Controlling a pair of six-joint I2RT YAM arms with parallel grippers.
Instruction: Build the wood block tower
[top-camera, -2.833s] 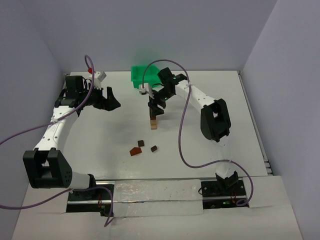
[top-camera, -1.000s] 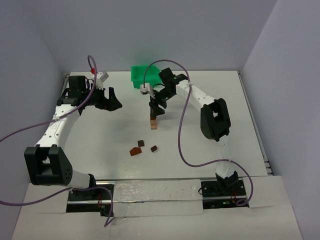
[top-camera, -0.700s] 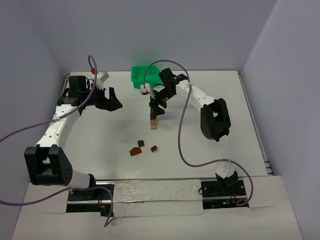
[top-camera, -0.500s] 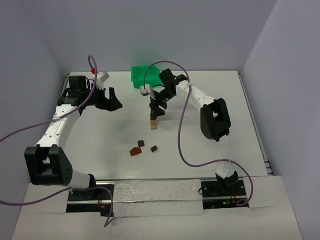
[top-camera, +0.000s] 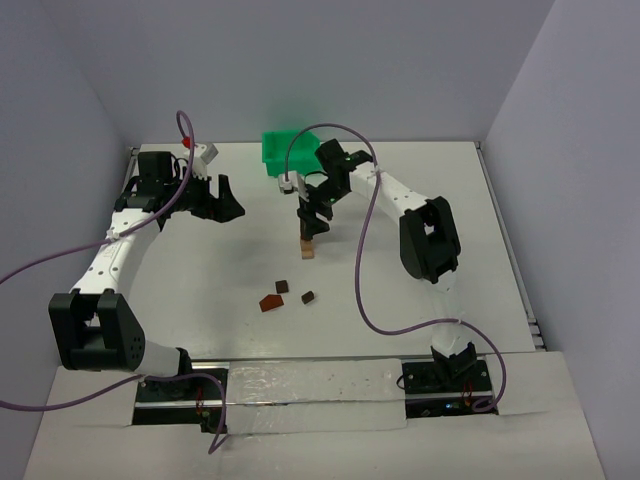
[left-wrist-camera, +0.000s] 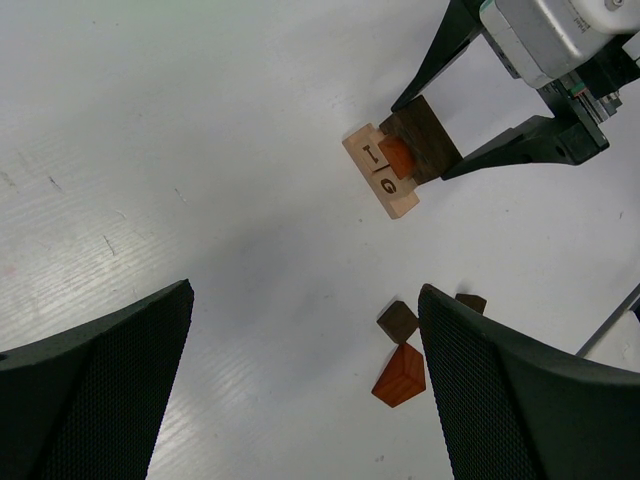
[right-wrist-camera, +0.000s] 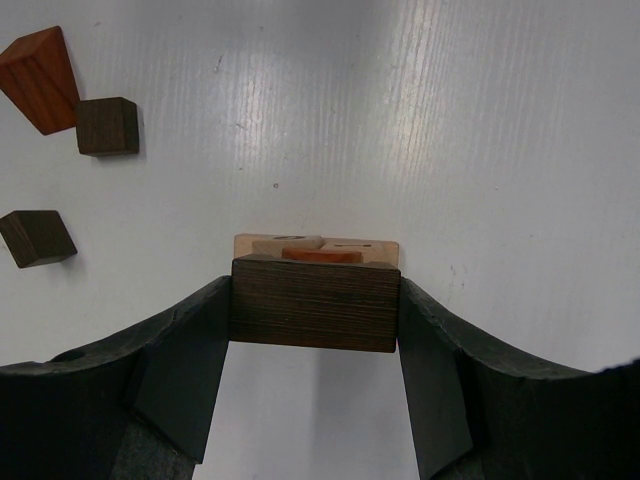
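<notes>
The tower (top-camera: 308, 249) stands mid-table: light tan blocks (right-wrist-camera: 252, 244) with a reddish-brown piece (right-wrist-camera: 322, 256) on them. My right gripper (top-camera: 312, 222) is shut on a dark brown block (right-wrist-camera: 315, 302) and holds it directly over the reddish piece; I cannot tell whether they touch. The left wrist view shows the tan base (left-wrist-camera: 378, 172) and the held dark block (left-wrist-camera: 425, 142). My left gripper (top-camera: 225, 205) is open and empty, left of the tower and above the table, with its jaws wide apart (left-wrist-camera: 305, 300).
A reddish-brown wedge (top-camera: 270, 301) and two dark brown cubes (top-camera: 282, 286) (top-camera: 308, 296) lie loose on the table in front of the tower. A green plastic bin (top-camera: 285, 150) stands at the back, behind the right gripper.
The left gripper shifted slightly to the right about 2.8 s ago and has stayed still since. The right gripper keeps the dark block over the tower, barely moving.
</notes>
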